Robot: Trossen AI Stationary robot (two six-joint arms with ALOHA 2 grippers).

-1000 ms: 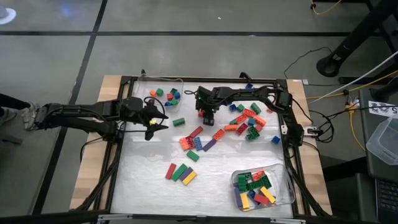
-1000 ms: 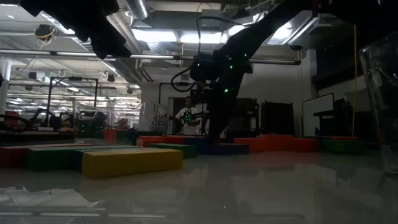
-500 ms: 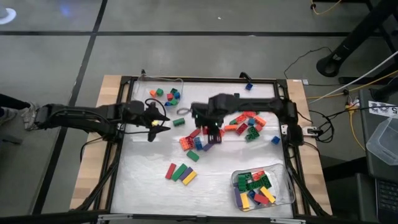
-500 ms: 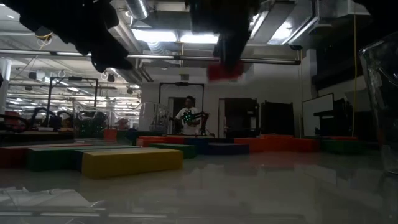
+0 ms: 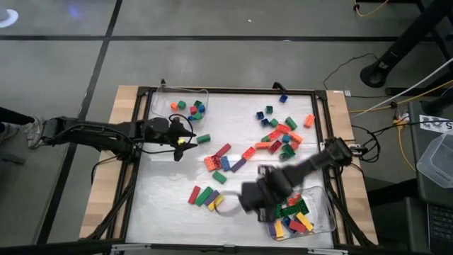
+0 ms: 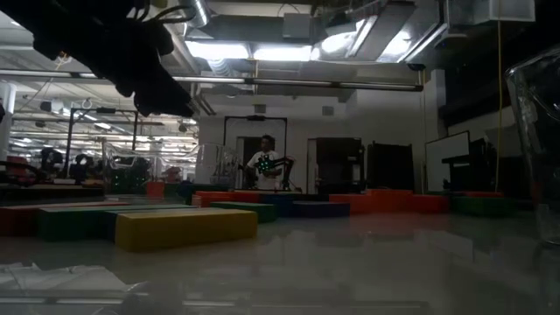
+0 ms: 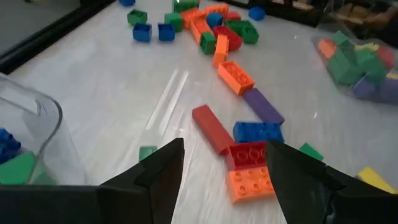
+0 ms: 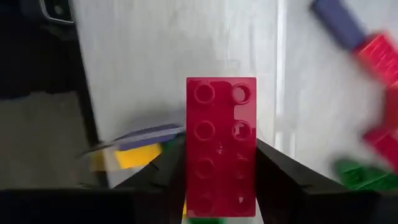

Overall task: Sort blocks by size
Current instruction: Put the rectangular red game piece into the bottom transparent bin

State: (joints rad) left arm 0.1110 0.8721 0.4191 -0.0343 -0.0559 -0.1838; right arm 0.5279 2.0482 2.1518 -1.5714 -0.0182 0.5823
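I have the right gripper (image 8: 221,186) clenched on a long red block (image 8: 221,146), its fingers pinching the 2 long sides so the brick's long axis runs straight out ahead of the wrist. From above, that gripper (image 5: 256,200) hangs over the near part of the table, just left of the near-right tray (image 5: 327,224), with the tray's left wall right beside it. So the drop point lies to the right of the claw, and as I judge it the coming move is a short shift rightward over the rim before I let go.

That near-right tray holds a pile of long pieces, green, red, yellow and purple as far as I can make out. The far-left tray (image 5: 204,92) holds a handful of short cubes, among them orange, green, blue and red.

The left gripper (image 5: 182,141) waits with its fingers spread and nothing between them, at the left side of the table just near of the far-left tray. Its wrist camera looks across loose blocks (image 7: 239,158), a red and an orange one closest. It is the nearer arm for the small-cube tray; the right arm is the nearer for the long-piece tray.

More loose blocks lie scattered over the middle and far right of the table (image 5: 170,205)
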